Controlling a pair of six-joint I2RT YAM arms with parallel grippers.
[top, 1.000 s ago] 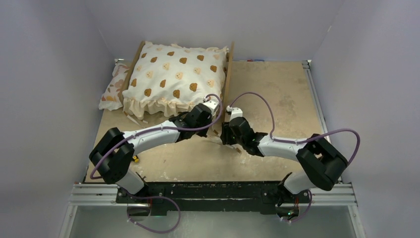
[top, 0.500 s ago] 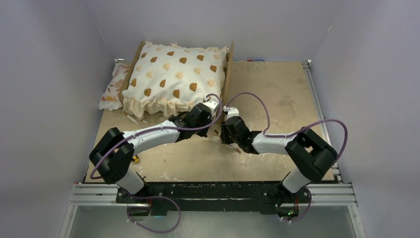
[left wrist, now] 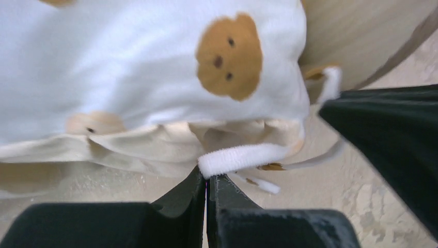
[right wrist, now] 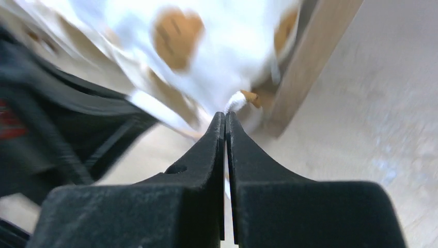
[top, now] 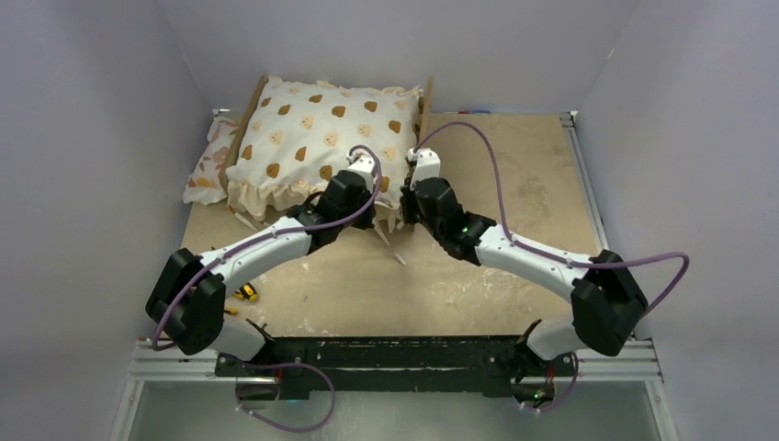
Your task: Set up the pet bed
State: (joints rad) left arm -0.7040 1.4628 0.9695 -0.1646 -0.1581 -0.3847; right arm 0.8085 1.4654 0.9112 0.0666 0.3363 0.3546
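Floral pillow: a small ruffled pillow (top: 209, 161) lay at the far left of the table, touching the outside of the bed's left rail.
Small object: a yellow-and-black item (top: 246, 293), too small to identify, sat on the table near the left arm's base.
Pet bed: the light-wood pet bed (top: 425, 103) stood at the far left-centre of the table, against the back wall. Only its two side rails showed.
Cushion: a large cream bear-print cushion (top: 321, 138) filled the frame between the rails, and its ruffled near edge spilled over the front.
Left gripper: the left gripper (left wrist: 206, 181) was at the cushion's near right corner with its jaws pressed together. The end of a white tie (left wrist: 243, 157) from the cushion sat pinched at the tips.
Right gripper: the right gripper (right wrist: 225, 116) was just beside the left one, next to the bed's right rail, jaws fully closed. The tips met the end of a second tie (right wrist: 235, 102), but motion blur hid whether it was caught.
Table: a worn beige table (top: 514, 184) stretched to the right of the bed.
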